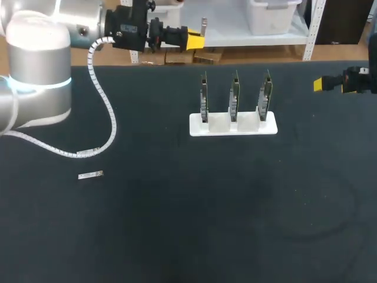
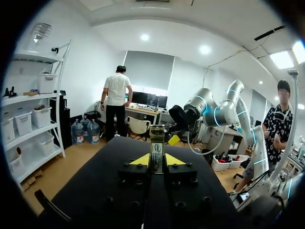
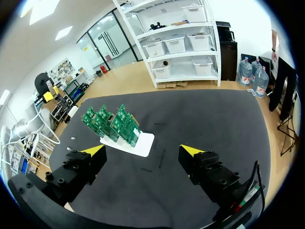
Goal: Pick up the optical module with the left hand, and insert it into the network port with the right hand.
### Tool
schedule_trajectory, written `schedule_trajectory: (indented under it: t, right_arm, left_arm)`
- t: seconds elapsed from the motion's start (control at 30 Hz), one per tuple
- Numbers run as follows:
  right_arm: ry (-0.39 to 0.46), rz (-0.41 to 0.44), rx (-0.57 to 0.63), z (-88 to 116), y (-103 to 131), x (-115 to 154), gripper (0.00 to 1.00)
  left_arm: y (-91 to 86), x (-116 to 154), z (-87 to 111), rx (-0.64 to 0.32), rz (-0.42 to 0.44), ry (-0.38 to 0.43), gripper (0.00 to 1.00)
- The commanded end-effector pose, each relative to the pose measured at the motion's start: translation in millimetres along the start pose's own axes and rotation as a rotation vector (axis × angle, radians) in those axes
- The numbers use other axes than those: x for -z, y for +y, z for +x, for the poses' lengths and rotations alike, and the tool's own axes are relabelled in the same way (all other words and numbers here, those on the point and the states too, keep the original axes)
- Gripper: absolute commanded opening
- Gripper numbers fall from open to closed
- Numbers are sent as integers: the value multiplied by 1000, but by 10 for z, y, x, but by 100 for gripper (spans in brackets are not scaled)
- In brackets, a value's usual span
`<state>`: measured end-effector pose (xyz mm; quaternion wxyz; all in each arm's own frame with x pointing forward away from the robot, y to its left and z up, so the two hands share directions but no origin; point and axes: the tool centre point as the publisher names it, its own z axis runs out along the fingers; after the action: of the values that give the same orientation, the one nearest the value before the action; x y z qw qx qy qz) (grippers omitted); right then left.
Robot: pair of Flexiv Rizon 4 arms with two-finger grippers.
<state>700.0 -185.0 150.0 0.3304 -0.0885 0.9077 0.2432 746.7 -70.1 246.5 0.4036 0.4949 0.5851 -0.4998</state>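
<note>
Left wrist view: the left gripper (image 2: 157, 160) pinches the optical module (image 2: 157, 147) upright between its yellow tips, near the table's far edge. The right gripper (image 3: 142, 150) hangs spread wide, well apart from the circuit boards (image 3: 112, 123). A skewed handover could tilt the slim module and jam it at the port.

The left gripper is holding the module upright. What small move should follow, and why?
Probably bring the right gripper toward the left gripper to take the module over. The left is shut on the module, while the right is open, empty and far off at the table's other side; no gripper is near the boards in their white stand.
</note>
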Motion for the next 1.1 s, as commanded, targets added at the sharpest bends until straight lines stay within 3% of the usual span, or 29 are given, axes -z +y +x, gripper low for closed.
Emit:
schedule_trajectory:
  t: [0.03, 0.17, 0.33, 0.57, 0.7, 0.87, 1.1]
  right_arm:
    - [0, 0, 0, 0, 0, 0, 100]
    - [0, 0, 0, 0, 0, 0, 100]
    - [0, 0, 0, 0, 0, 0, 100]
    - [0, 0, 0, 0, 0, 0, 100]
    - [0, 0, 0, 0, 0, 0, 100]
    - [0, 0, 0, 0, 0, 0, 100]
    - [0, 0, 0, 0, 0, 0, 100]
  left_arm:
    - [45, -2, 1, 1, 40, 4, 0]
    - [45, -2, 1, 1, 40, 4, 0]
    - [46, 0, 24, 27, -55, -61, 0]
    - [28, -95, 152, -30, -187, -36, 0]
    - [10, -135, 186, -136, -291, 12, 0]
    - [-2, -174, 223, -130, -287, 3, 0]
    - [127, -168, 307, -104, -225, 1, 0]
